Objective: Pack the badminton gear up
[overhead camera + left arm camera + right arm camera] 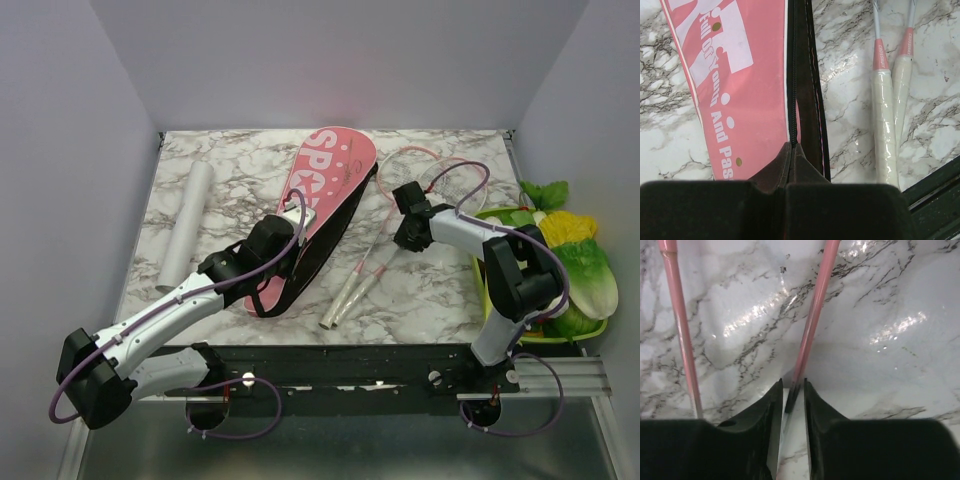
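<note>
The pink racket-shaped bag [330, 180] [740, 90] with white lettering lies diagonally across the marble table. My left gripper [292, 222] [792, 146] is shut on the bag's black zipped edge near its narrow end. Two slim rackets [352, 285] lie right of the bag, their white handles [885, 125] pointing at the near edge. My right gripper [405, 200] [793, 385] is low over the table and closing, nearly shut, its jaws astride one pink racket shaft [815, 315] with a small gap on each side. The second shaft [680, 330] runs to its left. A white tube [188, 222] lies at the far left.
Green and yellow toy vegetables [575, 255] fill a tray [478, 278] at the right edge, close to the right arm's elbow. Grey walls close in the table on three sides. A black rail [380, 360] runs along the near edge.
</note>
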You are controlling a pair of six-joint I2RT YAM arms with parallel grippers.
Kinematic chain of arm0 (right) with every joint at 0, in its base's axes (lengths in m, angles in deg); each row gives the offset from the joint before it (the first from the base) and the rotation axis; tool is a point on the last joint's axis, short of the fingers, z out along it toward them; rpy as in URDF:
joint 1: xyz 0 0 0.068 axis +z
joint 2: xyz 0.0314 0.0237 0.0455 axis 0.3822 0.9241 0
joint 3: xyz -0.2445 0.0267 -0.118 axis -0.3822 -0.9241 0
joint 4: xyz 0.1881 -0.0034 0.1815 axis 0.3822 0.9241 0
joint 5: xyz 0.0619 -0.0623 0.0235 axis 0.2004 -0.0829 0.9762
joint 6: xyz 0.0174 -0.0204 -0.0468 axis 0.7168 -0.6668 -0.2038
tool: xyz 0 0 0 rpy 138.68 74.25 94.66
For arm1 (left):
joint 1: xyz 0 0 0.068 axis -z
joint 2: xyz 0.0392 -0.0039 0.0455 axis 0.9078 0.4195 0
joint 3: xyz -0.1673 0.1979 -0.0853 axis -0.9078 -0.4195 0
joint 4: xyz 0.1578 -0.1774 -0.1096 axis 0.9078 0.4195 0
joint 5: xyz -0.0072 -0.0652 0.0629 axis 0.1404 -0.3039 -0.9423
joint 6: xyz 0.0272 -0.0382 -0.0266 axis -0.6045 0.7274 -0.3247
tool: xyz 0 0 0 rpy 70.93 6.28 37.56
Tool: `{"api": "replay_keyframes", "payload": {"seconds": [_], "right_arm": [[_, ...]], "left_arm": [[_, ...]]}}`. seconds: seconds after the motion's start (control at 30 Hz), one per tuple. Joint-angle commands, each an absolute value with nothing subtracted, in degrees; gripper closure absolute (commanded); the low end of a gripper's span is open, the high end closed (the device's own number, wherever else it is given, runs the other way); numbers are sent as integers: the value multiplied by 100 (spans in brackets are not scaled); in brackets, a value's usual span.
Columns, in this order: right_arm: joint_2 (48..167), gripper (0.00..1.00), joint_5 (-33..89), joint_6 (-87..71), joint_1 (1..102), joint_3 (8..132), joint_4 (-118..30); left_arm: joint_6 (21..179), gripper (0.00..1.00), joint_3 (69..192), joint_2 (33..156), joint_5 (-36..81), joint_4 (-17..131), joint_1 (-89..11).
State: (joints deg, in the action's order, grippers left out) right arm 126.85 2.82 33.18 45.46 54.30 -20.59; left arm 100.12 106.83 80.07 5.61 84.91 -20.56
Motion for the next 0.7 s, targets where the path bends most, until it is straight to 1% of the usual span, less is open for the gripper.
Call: {"api": "replay_keyframes", "payload": {"seconds": [0.0,0.03,0.07,0.2,0.33,0.53,0.67], "right_arm": [[12834,86,155,3337,4471,5406,-1948],[12799,94,164,3318,4471,5397,-1948],[12772,99,129,3318,4471,5388,-1957],[12491,99,-29,3152,4462,5309,-1887],[11878,99,-74,2950,4471,5152,-1799],[10954,100,234,2502,4523,4817,-1676],[10452,100,663,2071,4821,4790,-1334]], "left_arm": [[9973,100,10653,7854,443,8359,-2064],[9973,100,10644,7854,443,8350,-2064],[9973,100,10644,7845,434,8358,-2064],[9973,100,10644,7880,434,8359,-2064],[9999,100,10644,7871,478,8341,-2072],[10061,100,10635,7775,548,8262,-2064],[10113,100,10635,7713,540,8148,-2073]]}}
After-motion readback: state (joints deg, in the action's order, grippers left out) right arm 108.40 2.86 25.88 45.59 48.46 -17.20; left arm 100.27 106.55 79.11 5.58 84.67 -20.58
